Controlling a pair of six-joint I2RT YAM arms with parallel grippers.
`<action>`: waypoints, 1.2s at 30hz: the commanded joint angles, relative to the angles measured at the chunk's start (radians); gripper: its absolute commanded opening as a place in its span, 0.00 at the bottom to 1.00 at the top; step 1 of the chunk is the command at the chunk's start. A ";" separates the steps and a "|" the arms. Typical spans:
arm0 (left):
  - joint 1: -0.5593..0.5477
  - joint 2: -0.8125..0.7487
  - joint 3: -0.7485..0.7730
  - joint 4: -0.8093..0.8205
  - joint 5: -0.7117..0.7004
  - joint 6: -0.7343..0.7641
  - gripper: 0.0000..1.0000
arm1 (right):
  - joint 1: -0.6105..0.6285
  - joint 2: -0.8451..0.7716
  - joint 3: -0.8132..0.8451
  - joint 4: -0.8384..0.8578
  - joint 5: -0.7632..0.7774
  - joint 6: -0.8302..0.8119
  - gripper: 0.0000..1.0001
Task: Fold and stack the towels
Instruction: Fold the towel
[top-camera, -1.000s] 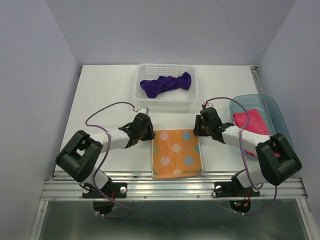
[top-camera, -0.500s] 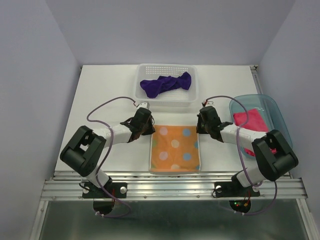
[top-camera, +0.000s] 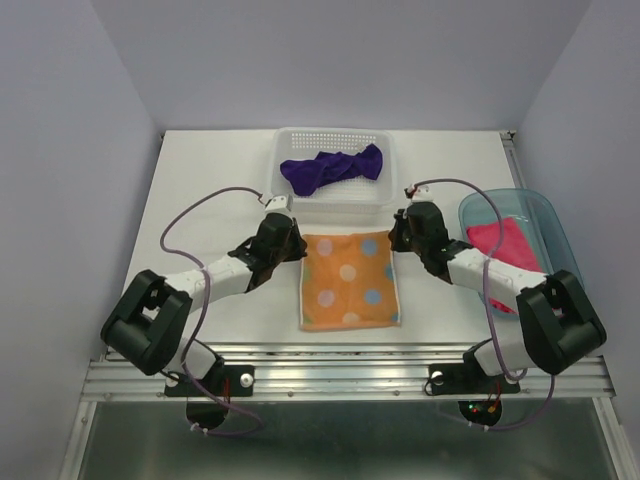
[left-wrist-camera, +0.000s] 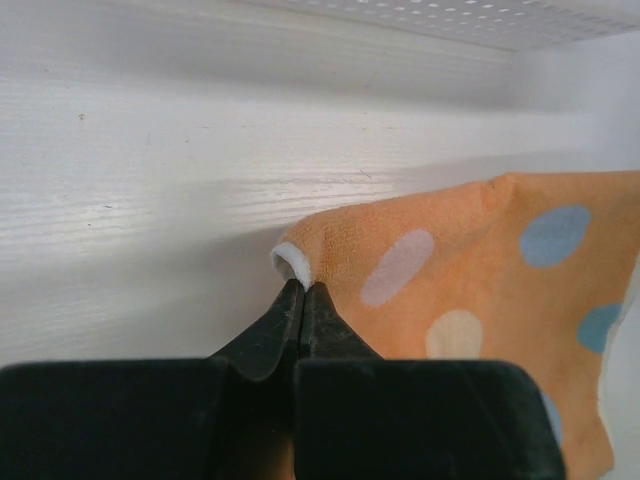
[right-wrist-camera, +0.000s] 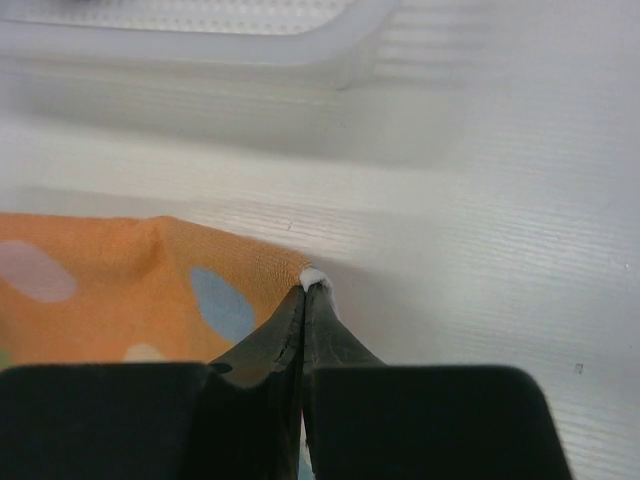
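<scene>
Basket (top-camera: 283, 188) holds purple towel (top-camera: 330, 168), tray (top-camera: 545, 206) holds pink towel (top-camera: 500, 243); left gripper (left-wrist-camera: 303, 288) and right gripper (right-wrist-camera: 305, 288) pinch far corners of orange towel (top-camera: 350, 285).

The orange polka-dotted cloth towel (top-camera: 349, 282) is lying before the white perforated plastic basket (top-camera: 330, 137) holding the dark purple towel (top-camera: 330, 168); at my right, the hot pink towel (top-camera: 500, 243) is lying in the translucent teal tray (top-camera: 510, 197).

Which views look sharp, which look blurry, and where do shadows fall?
Top view: even light, sharp, faint shadows. Left wrist: dotted towel crisp, left tool black, detail lost. Right wrist: basket rim blurred, shadow beside the towel's corner.
</scene>
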 joint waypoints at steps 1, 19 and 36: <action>0.005 -0.088 -0.069 0.109 0.024 0.017 0.00 | -0.007 -0.127 -0.040 0.057 -0.083 0.009 0.01; -0.069 -0.413 -0.403 0.254 0.098 -0.083 0.00 | -0.006 -0.469 -0.229 -0.101 -0.226 0.143 0.01; -0.131 -0.651 -0.583 0.253 0.153 -0.220 0.00 | -0.006 -0.678 -0.370 -0.239 -0.355 0.250 0.01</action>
